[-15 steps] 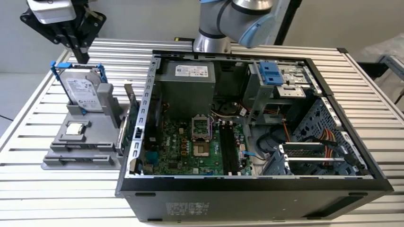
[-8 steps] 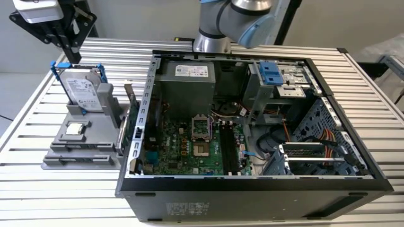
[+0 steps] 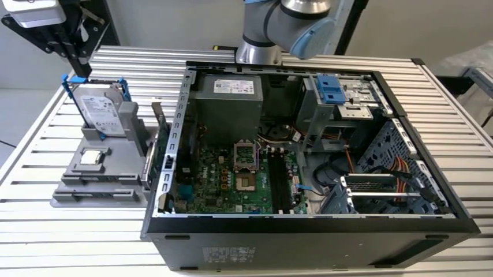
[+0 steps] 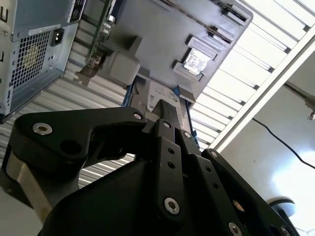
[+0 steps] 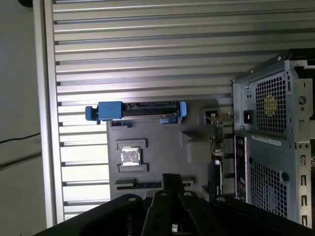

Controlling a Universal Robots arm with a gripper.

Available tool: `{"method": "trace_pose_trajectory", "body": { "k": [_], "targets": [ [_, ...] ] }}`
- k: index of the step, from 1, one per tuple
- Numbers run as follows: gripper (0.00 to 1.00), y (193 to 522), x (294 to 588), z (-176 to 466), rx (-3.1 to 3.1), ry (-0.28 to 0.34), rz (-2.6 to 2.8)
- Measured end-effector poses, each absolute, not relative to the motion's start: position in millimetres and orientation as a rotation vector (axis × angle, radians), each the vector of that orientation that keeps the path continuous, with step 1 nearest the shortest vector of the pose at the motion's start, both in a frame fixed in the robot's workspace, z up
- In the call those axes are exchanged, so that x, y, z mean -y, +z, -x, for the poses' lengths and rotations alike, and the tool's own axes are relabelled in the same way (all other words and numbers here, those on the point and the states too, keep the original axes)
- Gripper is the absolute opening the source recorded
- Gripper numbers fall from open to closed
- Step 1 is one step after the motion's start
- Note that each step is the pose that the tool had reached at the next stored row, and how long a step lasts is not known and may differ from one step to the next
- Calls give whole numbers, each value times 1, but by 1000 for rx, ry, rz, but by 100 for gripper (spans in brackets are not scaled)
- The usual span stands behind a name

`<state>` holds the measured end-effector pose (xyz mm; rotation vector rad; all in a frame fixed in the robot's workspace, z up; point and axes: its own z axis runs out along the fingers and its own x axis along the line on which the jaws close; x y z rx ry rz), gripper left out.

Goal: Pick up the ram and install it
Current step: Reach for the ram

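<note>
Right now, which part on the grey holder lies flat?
The square silver processor chip; the blue-framed silver hard drive and green ram stick stand on edge.

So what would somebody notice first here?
Probably the big open computer case, its green board and wires showing, in the middle of the exterior view. At that view's left, a silver hard drive in a blue frame stands upright in a grey holder, and the black gripper hangs above that holder.
</note>
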<state>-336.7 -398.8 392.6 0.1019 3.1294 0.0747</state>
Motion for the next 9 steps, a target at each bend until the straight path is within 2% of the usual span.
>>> {"method": "trace_pose_trajectory", "body": {
  "k": [9],
  "targets": [
    [0,393,399,337,-3130,75,-94]
  ]
}}
